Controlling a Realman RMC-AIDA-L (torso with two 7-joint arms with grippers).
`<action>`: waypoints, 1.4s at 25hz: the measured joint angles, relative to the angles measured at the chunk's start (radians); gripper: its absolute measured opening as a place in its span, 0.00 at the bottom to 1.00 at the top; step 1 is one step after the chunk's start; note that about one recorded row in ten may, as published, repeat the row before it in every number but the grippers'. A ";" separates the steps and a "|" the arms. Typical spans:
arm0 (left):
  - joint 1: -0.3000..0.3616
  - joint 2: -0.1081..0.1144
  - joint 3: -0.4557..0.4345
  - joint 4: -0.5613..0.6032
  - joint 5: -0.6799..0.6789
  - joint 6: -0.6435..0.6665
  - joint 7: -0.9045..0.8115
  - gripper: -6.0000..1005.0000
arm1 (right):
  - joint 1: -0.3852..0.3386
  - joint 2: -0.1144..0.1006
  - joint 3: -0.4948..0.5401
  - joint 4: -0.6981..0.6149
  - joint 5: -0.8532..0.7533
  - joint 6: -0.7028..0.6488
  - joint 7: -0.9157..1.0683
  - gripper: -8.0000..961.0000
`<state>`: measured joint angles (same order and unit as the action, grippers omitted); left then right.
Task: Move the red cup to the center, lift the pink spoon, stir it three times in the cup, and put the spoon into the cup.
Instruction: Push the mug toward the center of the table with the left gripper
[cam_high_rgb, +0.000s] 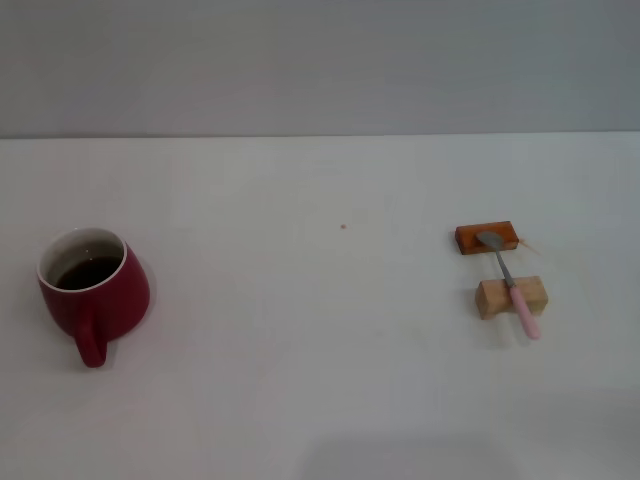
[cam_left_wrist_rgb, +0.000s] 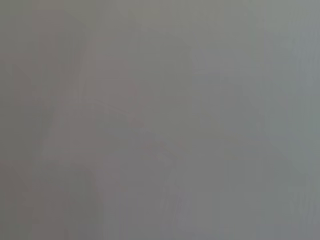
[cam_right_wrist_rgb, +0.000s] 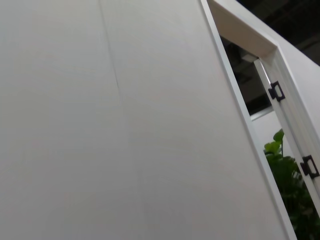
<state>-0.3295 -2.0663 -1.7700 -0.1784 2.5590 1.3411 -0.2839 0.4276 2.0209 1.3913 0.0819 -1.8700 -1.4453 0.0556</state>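
Here, red cup (cam_high_rgb: 95, 290) sits left, pink spoon (cam_high_rgb: 514, 287) across blocks (cam_high_rgb: 511, 296); jaws unseen.

Head view evenly lit, diffuse overhead light; the red cup (cam_high_rgb: 93, 291) casts only a faint shadow. Left wrist view wholly blurred (uniform grey). Right wrist view sharp, bright.

No part of my body was visible in any of the three views, so I could tell nothing of its colours, shapes, cables, screws or markings. The head view showed neither of my arms. The left wrist view gave only a flat grey blur, and I could not tell whether any of it belonged to me. In the right wrist view, none of my own parts was to be seen.
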 joint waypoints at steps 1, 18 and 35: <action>0.000 0.000 0.002 0.005 0.001 -0.001 0.003 0.79 | -0.002 0.006 0.000 0.000 -0.001 -0.012 -0.002 0.70; -0.002 0.004 0.009 0.029 0.009 -0.141 0.119 0.69 | -0.020 0.036 0.000 -0.001 -0.024 -0.046 0.002 0.70; -0.021 0.019 0.332 0.071 0.013 -0.239 0.466 0.14 | -0.021 0.022 0.000 -0.006 -0.052 -0.039 0.003 0.70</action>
<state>-0.3503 -2.0473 -1.4385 -0.1075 2.5721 1.1021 0.1816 0.4071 2.0433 1.3913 0.0762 -1.9223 -1.4842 0.0584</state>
